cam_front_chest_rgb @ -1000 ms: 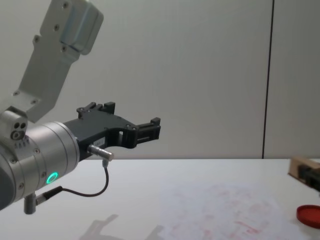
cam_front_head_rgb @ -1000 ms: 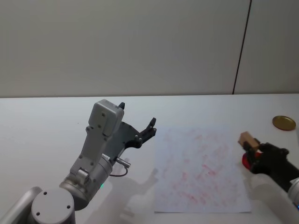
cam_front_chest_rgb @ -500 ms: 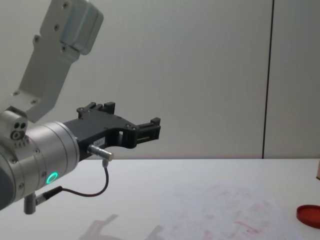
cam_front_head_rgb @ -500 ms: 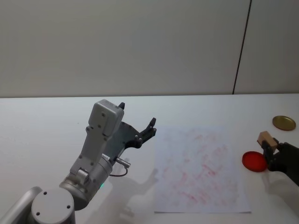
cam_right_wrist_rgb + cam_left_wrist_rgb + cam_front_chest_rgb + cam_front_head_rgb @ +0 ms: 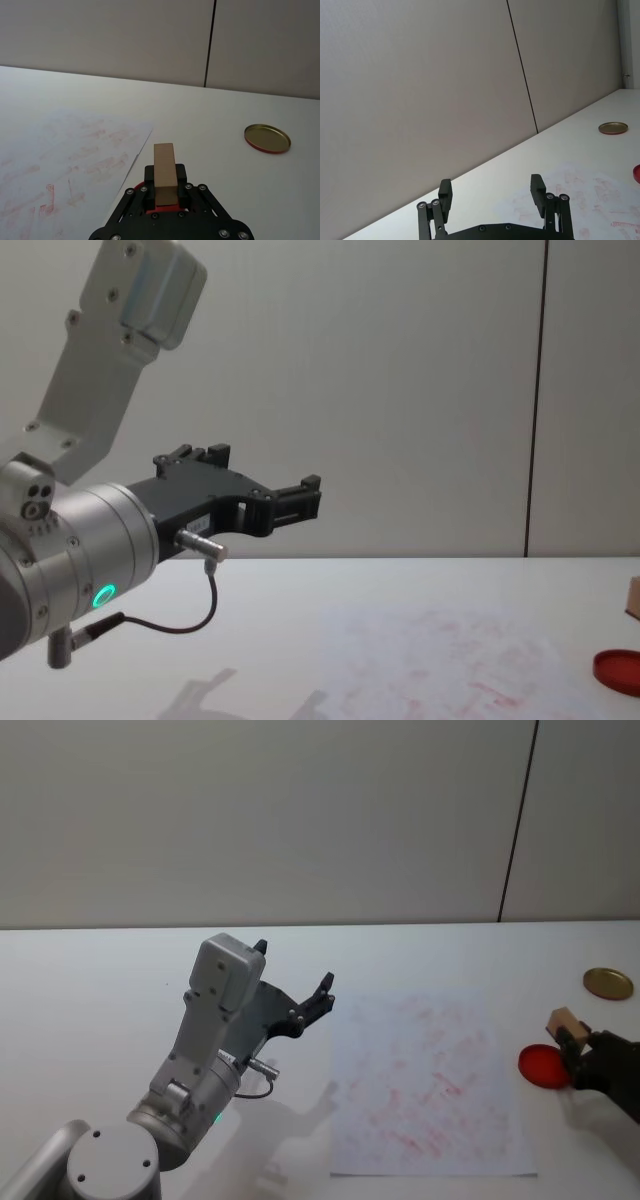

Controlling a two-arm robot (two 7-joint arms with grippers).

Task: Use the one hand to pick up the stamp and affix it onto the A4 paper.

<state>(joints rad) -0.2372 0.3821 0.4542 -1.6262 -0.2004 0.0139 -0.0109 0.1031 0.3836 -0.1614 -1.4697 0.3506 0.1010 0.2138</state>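
Right gripper (image 5: 572, 1042): we see it low at the right edge of the head view, jaws clenched on the stamp (image 5: 563, 1020), which stands up out of them.
Stamp position: held in the air over the near right part of the tabletop (image 5: 90, 980), just beside the red ink pad (image 5: 541, 1066); in the right wrist view the pad's red edge peeks out under the jaws.
A4 paper (image 5: 425, 1080): lies flat to the left of the pad, covered in faint red marks, its right edge near the gripper.
Left gripper (image 5: 295, 1000): parked high at the left, jaws released and holding nothing.
Step in hand (our judgement): bringing the stamp down onto the pad to ink it.
How to do it well: after inking, we would travel left with the stamp clear of the sheet, keep its face level, come down straight over a paler patch, press once without sliding, then lift straight up so the print does not smear.
Risk: a tilted block would print one edge alone; dragging could shift the loose sheet.
Count, stamps: one.
Count, sheets: one.
Count, red ink pads: one.
Count, gold round lids (image 5: 608, 983): one, far right.
Count, grippers: two, one at work.
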